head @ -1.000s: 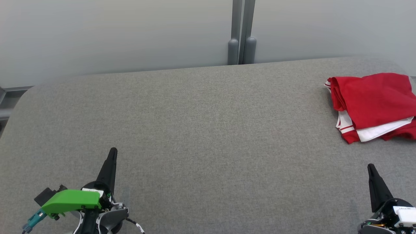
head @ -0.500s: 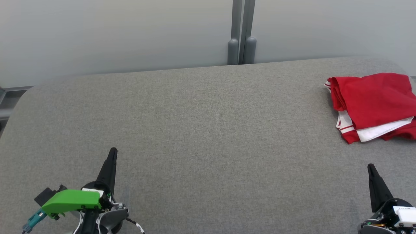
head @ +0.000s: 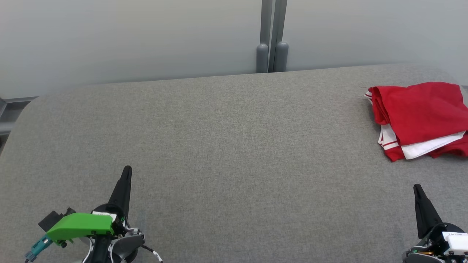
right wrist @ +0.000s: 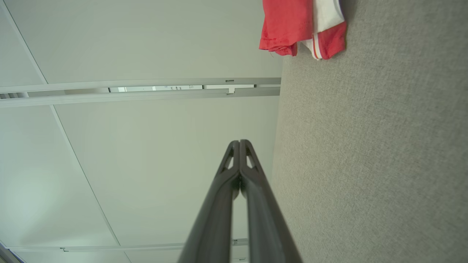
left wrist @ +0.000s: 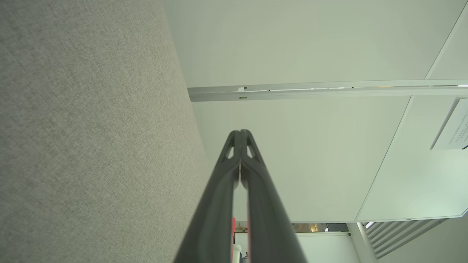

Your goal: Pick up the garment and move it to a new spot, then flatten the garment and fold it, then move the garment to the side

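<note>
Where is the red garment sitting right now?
In the head view the red garment lies at the far right of the grey table, ahead of the right gripper and not touching it.

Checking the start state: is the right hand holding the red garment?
No: the right hand is shut on nothing, with bare table between it and the red garment.

The red-and-white garment [head: 420, 113] was cut by the head view's right edge. The left wrist view's notice [left wrist: 453, 124] was illegible.
</note>
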`<state>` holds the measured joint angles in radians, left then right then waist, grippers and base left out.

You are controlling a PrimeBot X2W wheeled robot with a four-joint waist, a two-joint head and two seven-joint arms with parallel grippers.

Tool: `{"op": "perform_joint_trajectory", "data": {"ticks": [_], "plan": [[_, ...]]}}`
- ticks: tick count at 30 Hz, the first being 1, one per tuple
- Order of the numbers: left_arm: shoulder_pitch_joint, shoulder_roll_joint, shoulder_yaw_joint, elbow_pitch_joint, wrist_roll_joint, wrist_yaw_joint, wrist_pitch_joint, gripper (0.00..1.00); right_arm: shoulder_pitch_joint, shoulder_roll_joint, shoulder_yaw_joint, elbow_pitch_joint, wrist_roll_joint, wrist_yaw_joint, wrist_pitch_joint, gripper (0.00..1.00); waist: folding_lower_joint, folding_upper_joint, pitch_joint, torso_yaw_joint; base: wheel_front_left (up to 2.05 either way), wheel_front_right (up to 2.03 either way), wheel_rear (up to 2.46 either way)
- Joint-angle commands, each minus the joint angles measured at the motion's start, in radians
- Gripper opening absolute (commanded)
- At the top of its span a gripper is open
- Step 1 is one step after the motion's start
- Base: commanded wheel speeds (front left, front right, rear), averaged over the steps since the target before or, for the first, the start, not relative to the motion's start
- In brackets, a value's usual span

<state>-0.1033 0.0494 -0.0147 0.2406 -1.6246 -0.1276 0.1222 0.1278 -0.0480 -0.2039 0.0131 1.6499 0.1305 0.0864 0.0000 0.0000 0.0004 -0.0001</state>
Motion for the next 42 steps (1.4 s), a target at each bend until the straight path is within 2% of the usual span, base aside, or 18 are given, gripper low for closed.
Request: {"op": "perform_joint_trajectory", "data": {"ticks": [1, 42], "plan": [[-0.012, 0.001, 0.002, -0.001, -0.004, -0.006, 0.002, 0.00, 0.008, -0.004, -0.002, -0.005, 0.003, 0.000, 0.001, 0.00, 0.0000, 0.0000, 0.000, 0.000, 0.00, 0.00, 0.00], [-0.012, 0.001, 0.002, -0.002, -0.004, -0.006, 0.002, 0.00, 0.008, -0.004, -0.002, -0.005, 0.002, 0.000, 0.001, 0.00, 0.0000, 0.0000, 0.000, 0.000, 0.00, 0.00, 0.00]]}}
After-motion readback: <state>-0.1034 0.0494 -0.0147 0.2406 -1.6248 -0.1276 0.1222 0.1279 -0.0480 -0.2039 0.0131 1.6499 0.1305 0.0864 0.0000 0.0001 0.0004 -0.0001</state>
